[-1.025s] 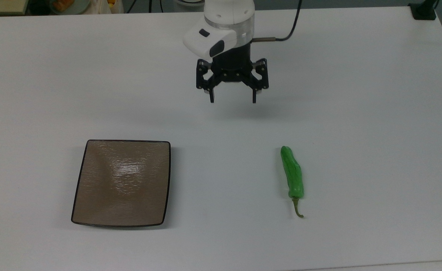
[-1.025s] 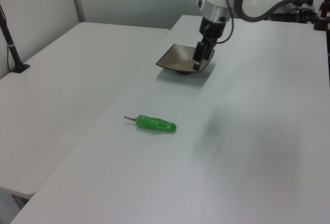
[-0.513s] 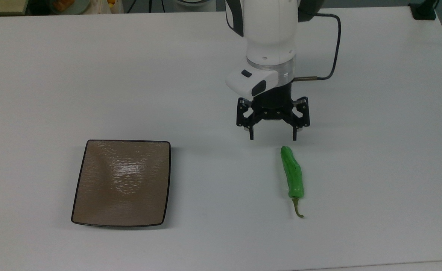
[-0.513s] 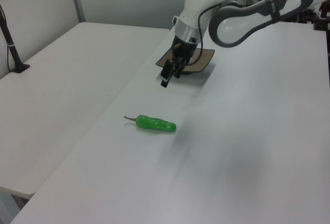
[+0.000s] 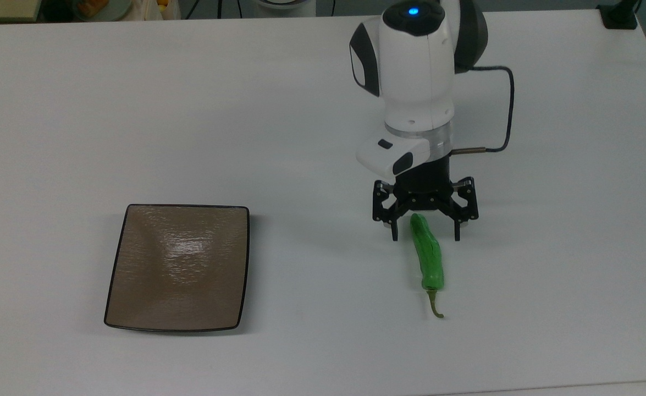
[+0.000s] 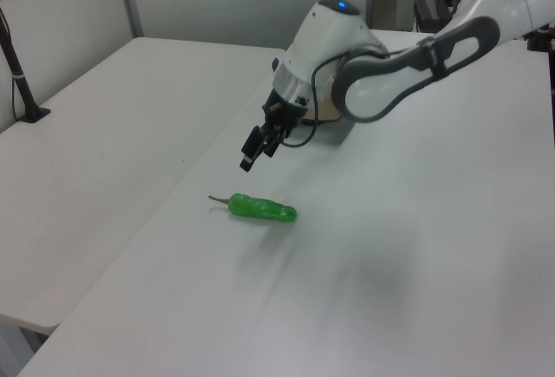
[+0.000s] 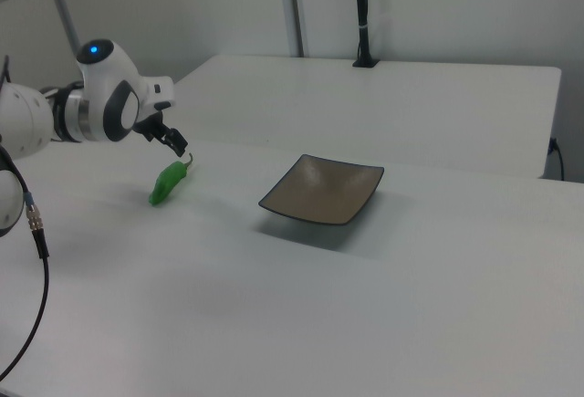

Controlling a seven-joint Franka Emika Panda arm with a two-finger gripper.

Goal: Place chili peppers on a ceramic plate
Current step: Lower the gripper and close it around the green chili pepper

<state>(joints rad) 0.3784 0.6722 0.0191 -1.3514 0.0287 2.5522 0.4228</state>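
Since a second ago the arm has swung from the desk's far middle, in the top view, across to the right and forward. The gripper (image 5: 425, 237) now sits over the blunt end of the pepper (image 5: 428, 256); half a second ago it was just short of that tip. Pepper and plate haven't shifted at all.

Fingers (image 5: 395, 234) are spread wide with nothing in them. In the top view they straddle the pepper's blunt end, one on each side. In the left view the gripper (image 6: 249, 159) hangs clearly above the pepper (image 6: 260, 209) with a gap under it, so no contact yet.

Pepper lies flat on the white desk (image 5: 191, 110), stem pointing at the top view's near edge. It is well apart from the plate (image 5: 178, 268), which sits off to the top view's left with nothing on it. In the right view the pepper (image 7: 168, 182) is to the left of the plate (image 7: 324, 189), with the gripper (image 7: 179, 149) just above its stem end.

My read: the approach is basically done, and the task itself hasn't started since the pepper isn't lifted. Next it probably needs a straight drop and a close across the pepper's width. The gripper is lined up on the end rather than mid-body. The skin looks glossy, so a pinch that close to the tip could squirt it out or let it pivot. Shifting toward the middle before closing would be safer.
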